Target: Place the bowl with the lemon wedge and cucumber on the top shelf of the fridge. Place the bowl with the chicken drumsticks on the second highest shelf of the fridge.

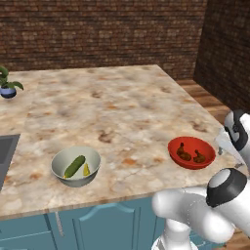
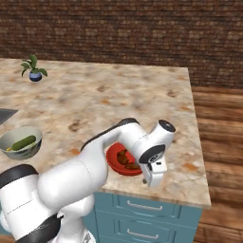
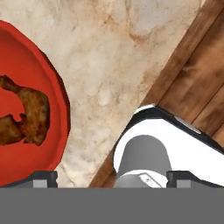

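Right now my gripper (image 3: 112, 177), jaws spread wide and empty, hangs over the counter's (image 3: 113, 57) front right edge, with the red bowl (image 3: 39, 70) of drumsticks (image 3: 30, 116) just off to one side.

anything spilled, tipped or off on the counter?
Nothing stands out. The grey bowl sits upright with the cucumber and lemon wedge inside; the red bowl sits upright near the counter edge, drumsticks inside. The claw is open, holding nothing.

From behind the arm, left and right, we look forward and down over the same marble counter (image 1: 122, 112) and both bowls. Our hand camera sits close above the red bowl (image 3: 26, 109) at the counter's edge.
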Available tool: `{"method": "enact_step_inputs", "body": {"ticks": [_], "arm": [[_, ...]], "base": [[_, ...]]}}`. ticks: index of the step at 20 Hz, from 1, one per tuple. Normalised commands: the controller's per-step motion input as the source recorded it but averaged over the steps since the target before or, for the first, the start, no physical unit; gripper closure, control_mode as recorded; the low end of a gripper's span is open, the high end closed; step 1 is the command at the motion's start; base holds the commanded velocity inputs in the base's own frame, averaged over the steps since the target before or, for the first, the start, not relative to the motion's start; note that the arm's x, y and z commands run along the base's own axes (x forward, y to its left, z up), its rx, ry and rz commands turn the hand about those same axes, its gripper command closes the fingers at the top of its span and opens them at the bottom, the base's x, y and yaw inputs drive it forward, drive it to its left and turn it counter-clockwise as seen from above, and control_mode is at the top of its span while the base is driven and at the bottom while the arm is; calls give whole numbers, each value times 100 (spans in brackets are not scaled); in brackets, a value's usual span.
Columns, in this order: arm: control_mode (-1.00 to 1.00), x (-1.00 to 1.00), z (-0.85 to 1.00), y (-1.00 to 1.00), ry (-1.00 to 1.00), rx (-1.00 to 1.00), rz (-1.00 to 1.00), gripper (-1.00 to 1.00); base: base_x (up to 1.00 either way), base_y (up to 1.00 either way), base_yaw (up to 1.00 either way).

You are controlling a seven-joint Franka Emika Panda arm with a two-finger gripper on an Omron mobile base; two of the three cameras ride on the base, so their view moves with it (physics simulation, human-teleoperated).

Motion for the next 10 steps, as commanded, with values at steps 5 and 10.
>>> {"method": "enact_step_inputs", "body": {"ticks": [5,10], "arm": [[-100,61,-54,-2,0,0,-7,-100],[-100,59,-43,0,0,0,-2,-100]], "base": [[0,0,0],[0,0,0]]}}
